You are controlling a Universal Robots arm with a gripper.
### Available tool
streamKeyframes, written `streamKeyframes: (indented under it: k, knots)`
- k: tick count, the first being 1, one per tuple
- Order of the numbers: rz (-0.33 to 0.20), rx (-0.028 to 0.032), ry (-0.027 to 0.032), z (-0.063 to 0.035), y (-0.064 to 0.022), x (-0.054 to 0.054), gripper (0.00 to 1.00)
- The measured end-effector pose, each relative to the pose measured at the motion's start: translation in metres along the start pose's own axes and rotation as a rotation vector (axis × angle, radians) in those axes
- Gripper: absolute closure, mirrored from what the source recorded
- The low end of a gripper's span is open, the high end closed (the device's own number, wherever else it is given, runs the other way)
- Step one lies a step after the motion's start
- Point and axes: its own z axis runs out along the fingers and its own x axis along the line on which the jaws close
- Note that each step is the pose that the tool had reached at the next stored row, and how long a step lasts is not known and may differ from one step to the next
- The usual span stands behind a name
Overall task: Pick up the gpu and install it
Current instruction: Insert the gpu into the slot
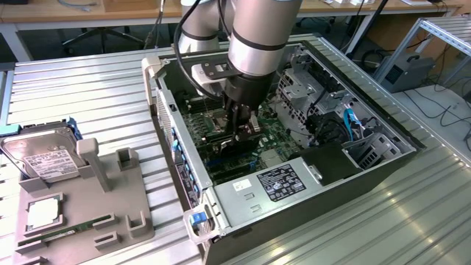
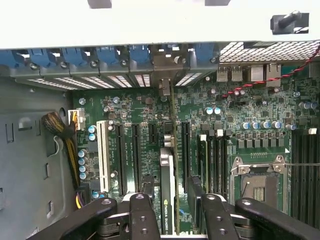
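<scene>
The gpu (image 2: 168, 192) stands on edge between my fingers (image 2: 144, 214), seen from above as a thin black card with a green-labelled strip. Its length runs over the green motherboard (image 2: 250, 115) toward the rear slot openings of the case, in line with one of the long expansion slots. I cannot tell whether it is seated in the slot or just above it. My gripper (image 2: 175, 205) is part open around the gpu. In the exterior view, the gripper (image 1: 241, 135) reaches straight down into the open PC case (image 1: 397, 130) and the gpu (image 1: 234, 146) shows as a dark sliver beneath it.
A grey holder (image 1: 88, 210) at the exterior view's left carries a hard drive (image 1: 44, 157), a processor chip (image 1: 43, 212) and a green memory stick (image 1: 63, 232). Inside the case are the power supply (image 1: 283, 182), drive cages and cables. An empty processor socket (image 2: 257, 182) lies beside the gpu.
</scene>
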Motion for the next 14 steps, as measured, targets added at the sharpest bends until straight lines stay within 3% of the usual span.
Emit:
streamKeyframes:
  k: [3,7,8,10,14]
  knots:
    - [-0.021,-0.0001,0.0001,0.0036,-0.0001,-0.001,0.60]
    - [-0.090,-0.0021,0.0004,0.0100,0.0000,-0.003,0.60]
    - [-0.104,-0.0024,0.0005,0.0157,0.0001,-0.002,0.60]
    - [-0.105,-0.0025,0.0006,0.0209,0.0011,-0.002,0.60]
    - [-0.105,-0.0025,0.0005,0.0210,0.0011,-0.002,0.60]
